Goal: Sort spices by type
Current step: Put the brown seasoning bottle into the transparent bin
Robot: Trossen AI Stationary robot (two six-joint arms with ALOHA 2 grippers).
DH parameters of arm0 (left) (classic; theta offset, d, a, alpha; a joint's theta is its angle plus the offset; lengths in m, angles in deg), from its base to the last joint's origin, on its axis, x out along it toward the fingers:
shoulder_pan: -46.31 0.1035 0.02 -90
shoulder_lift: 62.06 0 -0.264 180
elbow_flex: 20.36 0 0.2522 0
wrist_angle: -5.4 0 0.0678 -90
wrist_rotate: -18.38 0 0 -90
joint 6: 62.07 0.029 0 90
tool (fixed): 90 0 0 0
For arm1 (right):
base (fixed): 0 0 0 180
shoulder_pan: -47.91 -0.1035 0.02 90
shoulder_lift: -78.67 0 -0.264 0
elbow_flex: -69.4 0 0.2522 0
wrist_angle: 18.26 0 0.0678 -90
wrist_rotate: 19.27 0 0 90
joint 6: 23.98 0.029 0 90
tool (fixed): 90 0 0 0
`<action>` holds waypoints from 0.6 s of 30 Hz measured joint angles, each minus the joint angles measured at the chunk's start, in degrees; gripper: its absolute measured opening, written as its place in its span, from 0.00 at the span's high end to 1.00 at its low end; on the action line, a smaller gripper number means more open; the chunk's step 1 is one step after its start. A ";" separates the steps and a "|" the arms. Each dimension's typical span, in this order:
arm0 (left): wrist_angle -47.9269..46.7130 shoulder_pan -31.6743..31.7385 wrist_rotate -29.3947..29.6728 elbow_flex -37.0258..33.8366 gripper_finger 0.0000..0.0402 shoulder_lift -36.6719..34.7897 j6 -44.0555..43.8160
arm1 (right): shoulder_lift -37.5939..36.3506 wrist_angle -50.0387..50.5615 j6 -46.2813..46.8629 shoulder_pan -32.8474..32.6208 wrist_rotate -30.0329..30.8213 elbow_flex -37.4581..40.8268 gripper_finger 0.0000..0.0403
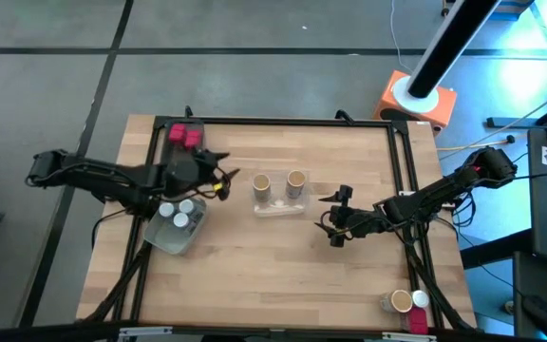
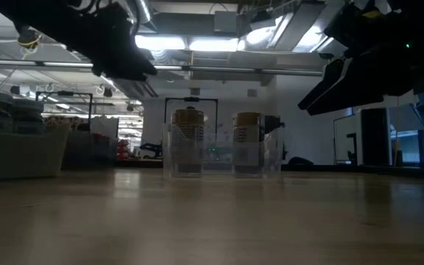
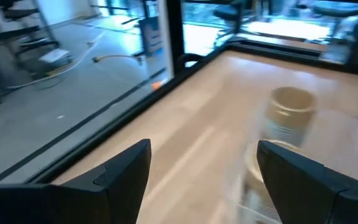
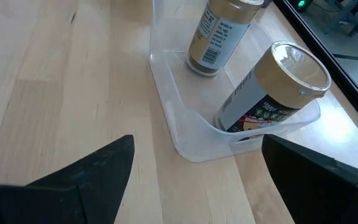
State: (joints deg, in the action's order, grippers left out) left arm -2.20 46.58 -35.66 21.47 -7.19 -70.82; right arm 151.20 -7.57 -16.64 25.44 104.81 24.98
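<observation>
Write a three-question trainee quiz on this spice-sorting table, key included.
1. True or false: the middle clear tray holds two tan jars.
2. Which jars fill the tray by the left gripper: A white-capped, B tan, C red?
3. Fill in: the right gripper has its jaws ____.

Key: 1 true. 2 A, the white-capped jars. 3 open, holding nothing.

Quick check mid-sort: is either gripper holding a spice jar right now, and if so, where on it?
Nothing is held. The left gripper and the right gripper are both open, with nothing gripped between their fingers; the tan jars stand in their clear tray.
</observation>
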 joint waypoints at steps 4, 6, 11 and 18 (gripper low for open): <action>1.38 -4.40 -0.01 -0.01 0.31 0.02 0.22 | 0.00 -0.02 0.00 0.00 -0.57 0.00 0.12; 2.41 -6.14 -0.03 -0.02 0.31 0.19 0.22 | 0.00 -0.01 0.01 -0.01 -0.63 0.00 0.12; 6.73 -9.34 -0.02 -0.02 0.31 2.61 0.22 | 0.00 0.00 0.04 0.00 -3.18 0.00 0.12; 11.54 -12.11 -0.01 -0.02 0.31 9.08 -0.31 | 0.00 -1.91 0.27 -0.02 -10.01 0.00 0.12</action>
State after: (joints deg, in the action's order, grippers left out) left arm 9.34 34.47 -35.67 21.45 1.89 -71.13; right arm 151.20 -9.48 -16.38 25.43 94.80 24.98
